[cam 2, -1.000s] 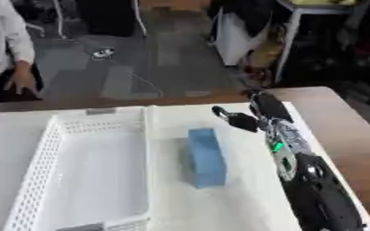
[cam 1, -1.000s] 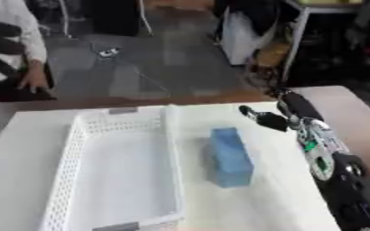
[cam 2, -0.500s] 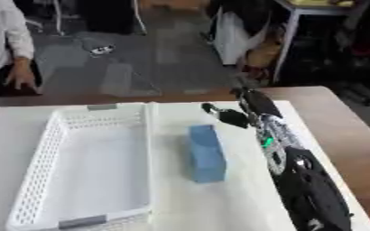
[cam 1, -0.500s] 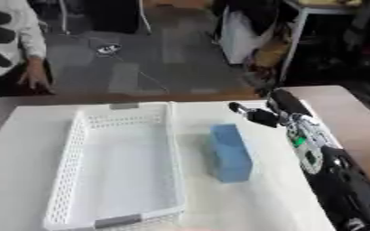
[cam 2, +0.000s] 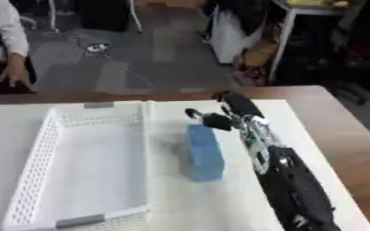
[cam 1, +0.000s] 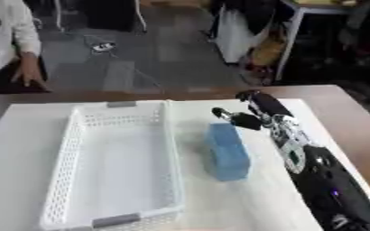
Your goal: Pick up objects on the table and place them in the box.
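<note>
White table [cam 1: 14, 149] carries an empty white perforated plastic box [cam 1: 113, 162]; the blue rectangular block [cam 1: 224, 151] lies just beside it, unplaced. Right hand [cam 1: 255, 110] hovers at the block's far end, fingers [cam 1: 228, 116] uncurled, gripping nothing.

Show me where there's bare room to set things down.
The whole inside of the basket is bare. So is the table in front of the blue block. It is crowded at the block's far end, where the right robot hand hangs.
</note>
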You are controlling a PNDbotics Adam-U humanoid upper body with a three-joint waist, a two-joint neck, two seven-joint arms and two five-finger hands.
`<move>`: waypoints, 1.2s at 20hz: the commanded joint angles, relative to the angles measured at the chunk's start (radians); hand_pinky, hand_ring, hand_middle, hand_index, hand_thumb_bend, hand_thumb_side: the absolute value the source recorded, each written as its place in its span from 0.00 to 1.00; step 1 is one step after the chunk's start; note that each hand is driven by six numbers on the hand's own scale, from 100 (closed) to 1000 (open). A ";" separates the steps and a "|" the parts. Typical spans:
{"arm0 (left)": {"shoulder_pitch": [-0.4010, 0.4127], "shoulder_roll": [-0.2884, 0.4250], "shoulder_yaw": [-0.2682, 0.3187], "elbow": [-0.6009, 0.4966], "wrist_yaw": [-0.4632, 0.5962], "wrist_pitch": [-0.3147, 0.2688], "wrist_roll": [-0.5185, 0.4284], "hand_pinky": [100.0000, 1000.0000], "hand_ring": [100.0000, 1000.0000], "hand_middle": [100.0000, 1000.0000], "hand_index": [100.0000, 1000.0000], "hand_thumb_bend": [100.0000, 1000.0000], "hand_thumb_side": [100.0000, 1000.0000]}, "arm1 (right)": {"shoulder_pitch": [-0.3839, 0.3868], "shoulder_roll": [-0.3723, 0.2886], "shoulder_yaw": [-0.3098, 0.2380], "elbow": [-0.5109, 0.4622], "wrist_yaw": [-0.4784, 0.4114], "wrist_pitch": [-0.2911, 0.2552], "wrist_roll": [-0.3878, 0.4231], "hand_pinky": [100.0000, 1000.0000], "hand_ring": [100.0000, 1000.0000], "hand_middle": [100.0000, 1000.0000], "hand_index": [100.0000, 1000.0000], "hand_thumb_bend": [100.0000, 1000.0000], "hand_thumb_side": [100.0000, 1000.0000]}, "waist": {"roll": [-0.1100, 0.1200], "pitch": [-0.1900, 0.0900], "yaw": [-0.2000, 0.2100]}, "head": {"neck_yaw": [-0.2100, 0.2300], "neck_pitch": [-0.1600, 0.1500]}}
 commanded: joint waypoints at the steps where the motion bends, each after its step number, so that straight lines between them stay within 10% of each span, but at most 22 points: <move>1: -0.016 0.003 0.006 -0.014 -0.011 0.002 0.008 0.50 0.67 0.75 0.73 0.61 0.94 | -0.031 -0.036 0.008 -0.004 0.012 -0.014 0.065 0.67 0.59 0.74 0.86 0.64 1.00 | 0.000 -0.020 0.000 | -0.019 0.015; 24: -0.012 0.007 0.007 -0.014 -0.045 0.025 0.031 0.50 0.67 0.75 0.73 0.61 0.94 | -0.053 -0.071 0.044 -0.020 0.070 -0.065 0.412 0.57 0.66 0.73 0.81 0.50 1.00 | -0.018 -0.035 -0.004 | -0.070 0.046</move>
